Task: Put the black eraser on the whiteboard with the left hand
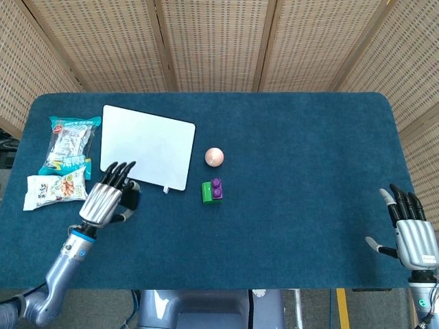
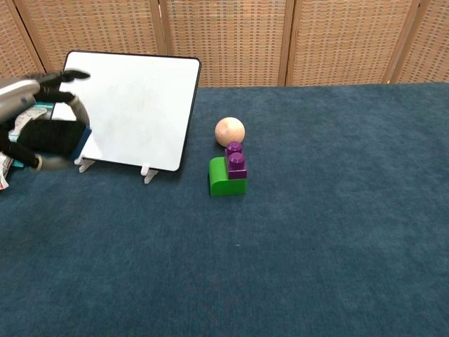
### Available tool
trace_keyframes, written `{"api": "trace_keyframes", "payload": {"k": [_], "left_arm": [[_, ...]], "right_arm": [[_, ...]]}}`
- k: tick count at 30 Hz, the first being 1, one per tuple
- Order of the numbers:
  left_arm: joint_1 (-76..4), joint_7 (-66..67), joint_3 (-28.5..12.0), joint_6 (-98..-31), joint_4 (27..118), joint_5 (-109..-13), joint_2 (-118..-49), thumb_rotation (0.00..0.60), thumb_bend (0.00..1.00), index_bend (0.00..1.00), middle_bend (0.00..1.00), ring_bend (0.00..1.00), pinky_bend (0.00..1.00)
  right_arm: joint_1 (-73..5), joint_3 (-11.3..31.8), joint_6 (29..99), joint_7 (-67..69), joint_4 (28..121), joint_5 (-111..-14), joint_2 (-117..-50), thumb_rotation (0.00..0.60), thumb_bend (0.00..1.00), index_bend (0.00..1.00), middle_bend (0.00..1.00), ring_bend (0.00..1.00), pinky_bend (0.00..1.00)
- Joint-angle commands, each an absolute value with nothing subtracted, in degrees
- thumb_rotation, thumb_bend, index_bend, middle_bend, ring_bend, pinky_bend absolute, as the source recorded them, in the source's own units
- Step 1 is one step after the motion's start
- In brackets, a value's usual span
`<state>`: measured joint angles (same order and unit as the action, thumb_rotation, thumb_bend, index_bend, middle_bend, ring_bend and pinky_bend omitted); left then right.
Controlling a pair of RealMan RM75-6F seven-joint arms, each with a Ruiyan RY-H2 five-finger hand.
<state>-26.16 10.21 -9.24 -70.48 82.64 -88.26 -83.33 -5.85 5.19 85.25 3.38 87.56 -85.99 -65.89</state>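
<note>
Woven wicker screens [image 1: 219,41] (wood-framed panels) back the blue-carpeted table [image 1: 309,171].

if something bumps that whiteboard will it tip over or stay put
The whiteboard leans back on two small white feet, so it probably tips or slides easily. It looks thin and rigid, likely light. The left robot hand, holding the black eraser, should press gently.

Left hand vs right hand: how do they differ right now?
The left hand is raised by the whiteboard and grips the black eraser; the right hand holds nothing, fingers apart. The left hand sits at the table's left side, the right hand near its right front corner. Both are silver with black fingers.
</note>
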Motion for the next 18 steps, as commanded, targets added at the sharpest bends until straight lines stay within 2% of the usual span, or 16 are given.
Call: {"api": "trace_keyframes", "payload": {"k": [1,8,18], "left_arm": [[-29.8,7.3,-14.0,-73.0,77.3,-89.5,-85.7,0.600,0.33,0.49,0.00,0.00,0.00],[-37.0,0.2,-20.1,-72.0,63.6,-86.6,-92.8,0.600,0.34,0.50,0.00,0.00,0.00],[-43.7,-4.8,-23.4,-67.1,47.3,-80.1,-102.3,0.600,0.34,0.51,0.00,0.00,0.00]], "right_arm": [[-5.9,5.2,85.0,3.3,87.5,-85.8,-65.9,0.600,0.00,0.00,0.00,0.00,0.00],[-6.4,5.5,83.9,3.3,87.2,-84.9,-66.1,0.600,0.00,0.00,0.00,0.00,0.00],[-7.0,5.7,82.3,3.4,86.8,-83.8,-66.4,0.600,0.00,0.00,0.00,0.00,0.00]]}}
